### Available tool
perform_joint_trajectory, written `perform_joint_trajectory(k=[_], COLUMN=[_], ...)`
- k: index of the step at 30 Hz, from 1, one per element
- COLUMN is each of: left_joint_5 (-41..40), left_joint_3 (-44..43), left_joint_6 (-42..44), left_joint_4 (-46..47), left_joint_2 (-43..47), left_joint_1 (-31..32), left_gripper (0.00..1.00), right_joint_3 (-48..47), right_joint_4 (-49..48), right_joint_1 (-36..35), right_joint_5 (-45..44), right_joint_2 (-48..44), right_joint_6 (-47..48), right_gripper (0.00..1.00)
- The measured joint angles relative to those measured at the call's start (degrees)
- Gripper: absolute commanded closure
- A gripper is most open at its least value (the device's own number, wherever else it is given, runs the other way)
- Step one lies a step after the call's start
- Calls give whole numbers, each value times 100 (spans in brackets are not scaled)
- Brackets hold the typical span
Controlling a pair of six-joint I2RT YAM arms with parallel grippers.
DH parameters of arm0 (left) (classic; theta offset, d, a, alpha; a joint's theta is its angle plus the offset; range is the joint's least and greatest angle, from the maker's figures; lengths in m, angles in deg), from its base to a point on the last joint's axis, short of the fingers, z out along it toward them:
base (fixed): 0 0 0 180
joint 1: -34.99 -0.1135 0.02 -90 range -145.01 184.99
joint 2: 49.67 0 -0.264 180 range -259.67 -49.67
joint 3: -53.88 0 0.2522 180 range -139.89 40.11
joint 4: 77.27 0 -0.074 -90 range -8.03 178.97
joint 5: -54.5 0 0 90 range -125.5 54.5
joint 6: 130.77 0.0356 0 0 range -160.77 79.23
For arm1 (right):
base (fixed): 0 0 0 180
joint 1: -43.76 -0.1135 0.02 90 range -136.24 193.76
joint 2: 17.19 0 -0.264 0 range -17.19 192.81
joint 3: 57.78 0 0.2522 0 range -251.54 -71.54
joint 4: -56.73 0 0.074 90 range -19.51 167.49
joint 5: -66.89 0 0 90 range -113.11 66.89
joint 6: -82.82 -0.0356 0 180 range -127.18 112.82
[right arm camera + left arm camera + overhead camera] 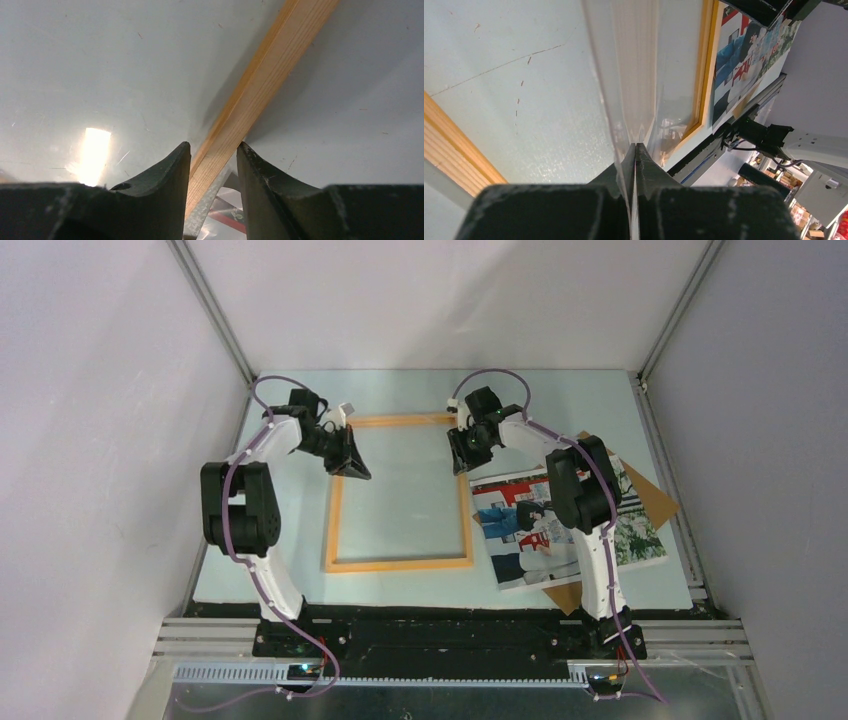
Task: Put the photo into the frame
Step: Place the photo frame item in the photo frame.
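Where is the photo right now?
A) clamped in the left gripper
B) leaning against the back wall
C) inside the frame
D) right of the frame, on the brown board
D: the photo lies flat outside the right rail of the frame, overlapping the brown board.

Top view: illumination is bright, diffuse and even; shadows on the tabletop (pixel 560 400) around the frame (pixel 399 564) are faint and soft-edged. Right wrist view: a bright glare patch lies on the tabletop left of the frame rail; a soft shadow runs along its right side. The right fingers (pixel 165 190) render dark, slightly blurred. Left wrist view: pale reflections streak the clear film held up in the left fingers; the left fingers (pixel 549 210) are out of focus.
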Motion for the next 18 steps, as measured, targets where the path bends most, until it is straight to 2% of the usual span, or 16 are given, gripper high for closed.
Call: perform_joint_trajectory(k=[18], left_joint_5=[-96], left_joint_3=[162], left_joint_6=[22], left_joint_4=[210], left_joint_2=[-42], left_joint_1=[0], left_gripper=[95], right_joint_3=[-37], right_joint_4=[57], right_joint_1=[-48], right_joint_5=[-197], right_joint_2=[57], right_joint_6=[-101], right_gripper=[66])
